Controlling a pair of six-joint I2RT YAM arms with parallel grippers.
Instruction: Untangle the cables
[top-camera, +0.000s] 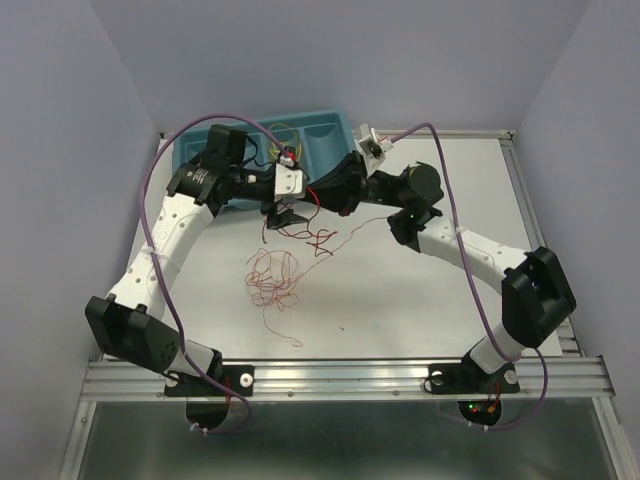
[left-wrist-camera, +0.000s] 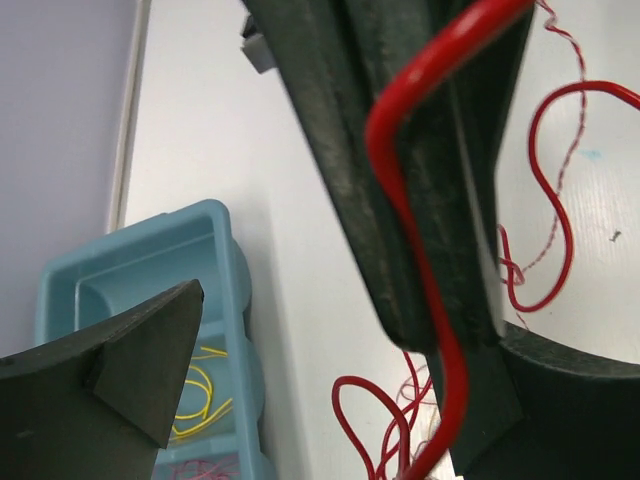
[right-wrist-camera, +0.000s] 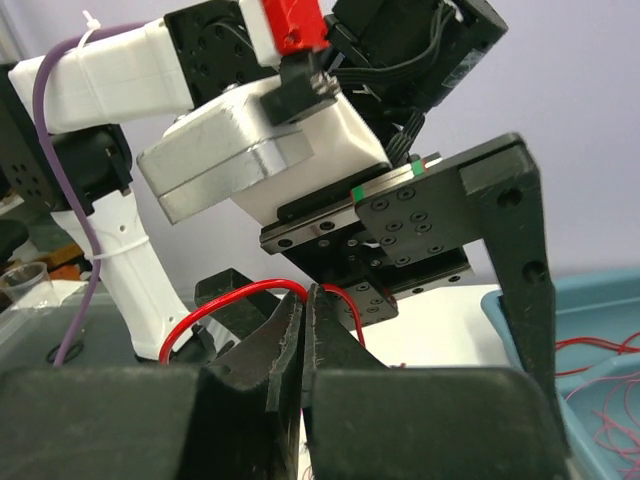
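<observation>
Red cable (right-wrist-camera: 235, 293) is pinched in the right tool (right-wrist-camera: 305, 335), whose jaws are pressed together on it. The left tool (top-camera: 284, 214) stands wide and holds nothing, its fingers (left-wrist-camera: 130, 370) straddling the right tool's tip. Seen from the left wrist, the cable runs down the shut fingers, crosswise to the left tool's closing line and nearer the finger at the right of that view. I judge the left arm best placed to take a second hold just beside the first. Below the tools, red strands trail to a loose heap (top-camera: 275, 278) of cables on the surface (top-camera: 420, 290), toward the bases and between the arms. A blue tray (left-wrist-camera: 232, 270) sits at the far left corner, with yellow cables (left-wrist-camera: 200, 390) in one compartment. Pale lilac walls (top-camera: 80, 120) close in the surface on three sides
</observation>
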